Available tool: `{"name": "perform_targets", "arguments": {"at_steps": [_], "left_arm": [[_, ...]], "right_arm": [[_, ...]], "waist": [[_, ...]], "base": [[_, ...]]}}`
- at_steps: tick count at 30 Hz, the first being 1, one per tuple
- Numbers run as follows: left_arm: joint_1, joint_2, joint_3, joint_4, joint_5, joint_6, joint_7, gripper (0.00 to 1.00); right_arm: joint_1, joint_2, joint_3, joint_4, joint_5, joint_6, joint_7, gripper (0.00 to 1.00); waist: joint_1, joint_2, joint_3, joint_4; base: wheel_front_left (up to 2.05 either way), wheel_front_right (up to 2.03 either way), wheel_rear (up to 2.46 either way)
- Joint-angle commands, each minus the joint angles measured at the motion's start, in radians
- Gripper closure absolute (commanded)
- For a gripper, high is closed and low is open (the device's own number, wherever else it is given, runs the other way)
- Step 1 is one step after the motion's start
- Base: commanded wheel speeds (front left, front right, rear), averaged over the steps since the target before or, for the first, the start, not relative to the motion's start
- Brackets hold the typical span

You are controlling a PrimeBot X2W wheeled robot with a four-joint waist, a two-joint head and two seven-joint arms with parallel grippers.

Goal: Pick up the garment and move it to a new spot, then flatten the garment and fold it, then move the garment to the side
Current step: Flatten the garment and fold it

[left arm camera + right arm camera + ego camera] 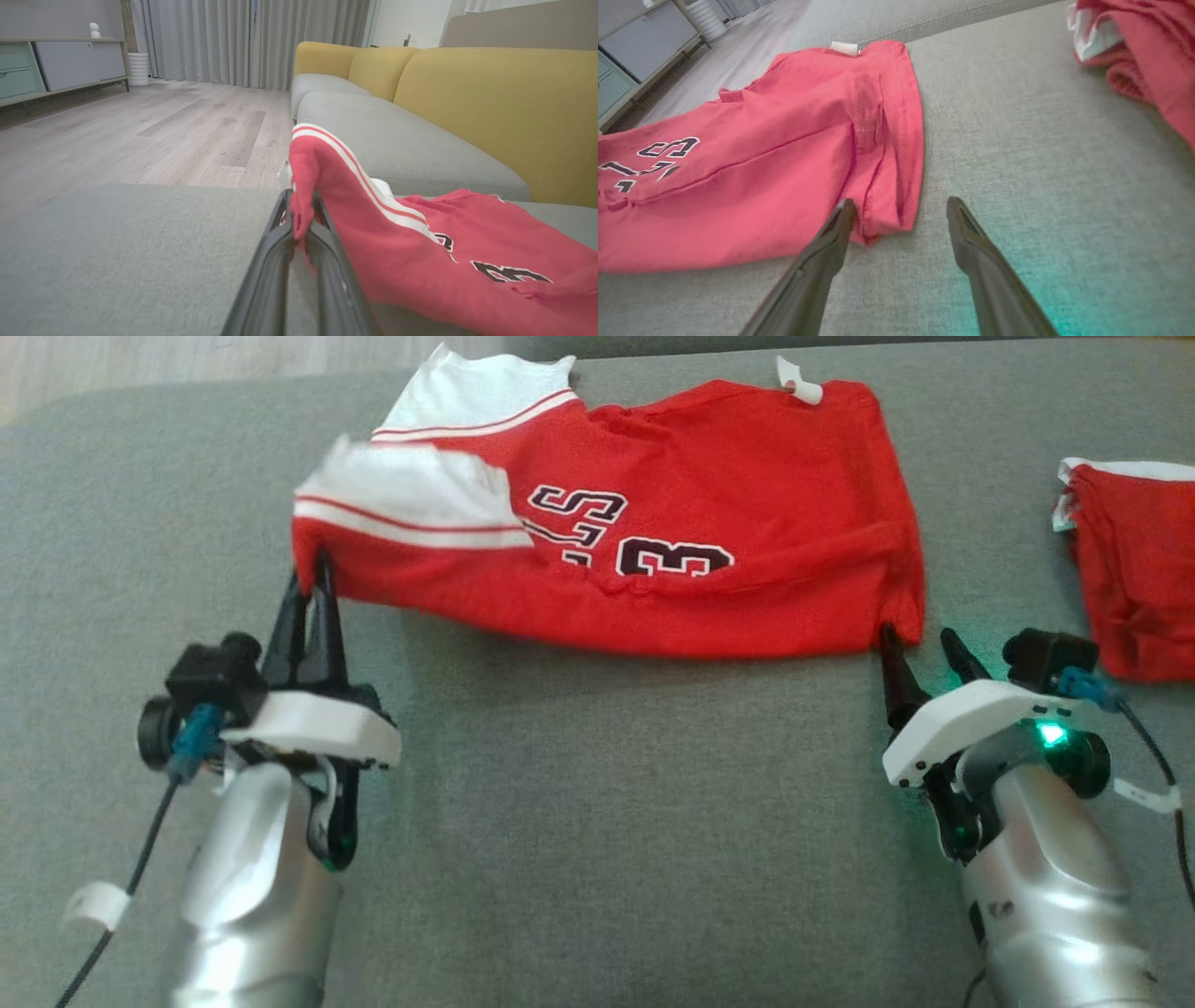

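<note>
**Item:** garment (709,495), a red sports jersey with white striped trim and dark numerals.

**Location:** far half of the grey upholstered surface (579,803), centre to left. It is mostly spread but wrinkled. The left end is doubled over so a white panel faces up, and the near edge is rolled across the lower part of the numerals.

**Left gripper** (313,574): fingers together, clamped on the garment's near left corner. In the left wrist view the cloth is pinched between the tips and rises in a small peak above them.

**Right gripper** (918,635): fingers apart, holding nothing. It sits at the garment's near right corner, with one finger just beside the hem and the other over bare surface.

**Also present:** a second red garment (1134,588), bunched at the right edge and well apart from the first.

**Progress (judged):**
- Whether the garment has already been moved to a new spot cannot be told.
- The flattening stage appears to be in hand, with one corner secured and the other not yet gripped.
- No neat fold is visible.
- Still to do: close on the right corner, smooth the garment, fold it, and move it to the side.
</note>
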Motion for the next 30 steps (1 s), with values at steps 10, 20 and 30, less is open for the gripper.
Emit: {"name": "perform_targets", "arguments": {"at_steps": [10,20,30], "left_arm": [[0.006,0.008,0.005,-0.021,0.023,-0.019,-0.012,1.00],[0.067,0.032,0.015,0.062,0.028,0.001,-0.012,1.00],[0.229,0.034,0.024,0.079,0.001,0.012,-0.012,1.00]], "right_arm": [[-0.144,0.002,0.055,0.194,0.069,-0.001,-0.019,0.71],[-0.144,0.002,0.069,0.268,-0.011,-0.001,-0.152,1.00],[-0.017,-0.003,0.126,0.210,-0.002,-0.001,-0.138,1.00]], "waist": [[0.0000,-0.0001,-0.005,0.032],[0.0000,-0.0001,-0.074,0.009],[0.0000,-0.0001,-0.209,-0.031]], "base": [[0.00,0.00,0.00],[0.00,0.00,0.00],[0.00,0.00,0.00]]}}
